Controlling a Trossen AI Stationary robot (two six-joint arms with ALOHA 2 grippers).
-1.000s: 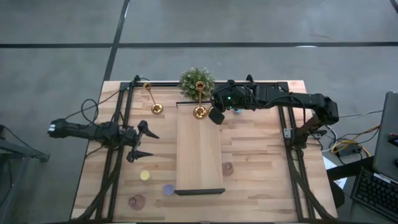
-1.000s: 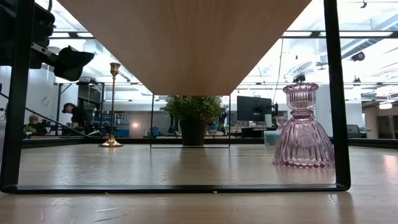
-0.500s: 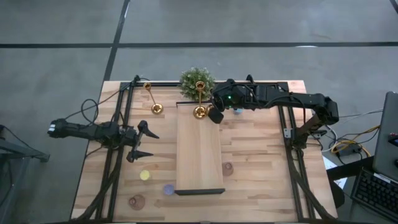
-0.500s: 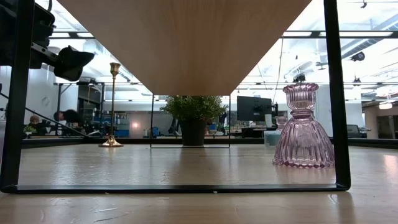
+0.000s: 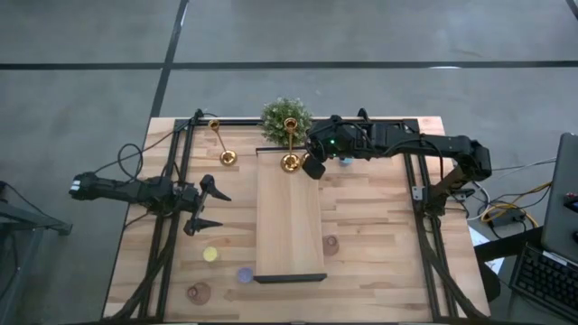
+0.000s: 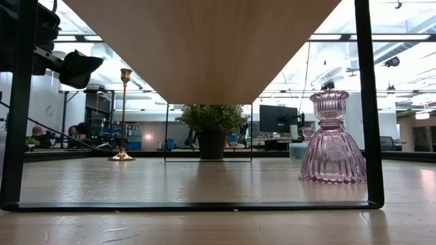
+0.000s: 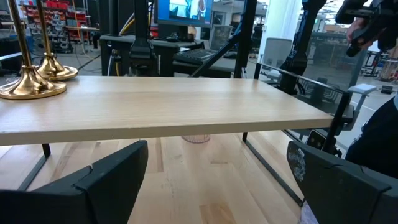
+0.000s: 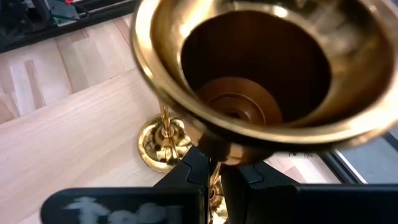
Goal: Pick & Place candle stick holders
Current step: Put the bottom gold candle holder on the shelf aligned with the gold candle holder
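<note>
While clamped by stem in right gripper point(image 8: 214, 180), gold holder point(image 8: 249, 74) stood over far end of raised shelf point(image 5: 289, 226), beside second gold holder point(image 5: 290, 161). Third gold holder point(image 5: 223, 155) stood on table point(image 5: 379, 235), left of shelf, near plant point(image 5: 285, 115). Pink glass holder point(image 6: 332, 139) right of shelf; another pink point(image 5: 198, 292), purple point(image 5: 244, 274), yellow point(image 5: 210, 255) near front left. Left gripper point(image 5: 209, 208) hung over table left of shelf, fingers spread wide, grasping nothing.

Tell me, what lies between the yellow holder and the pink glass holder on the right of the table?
In the high view, the raised wooden shelf lies between the yellow holder and the pink glass holder.
</note>
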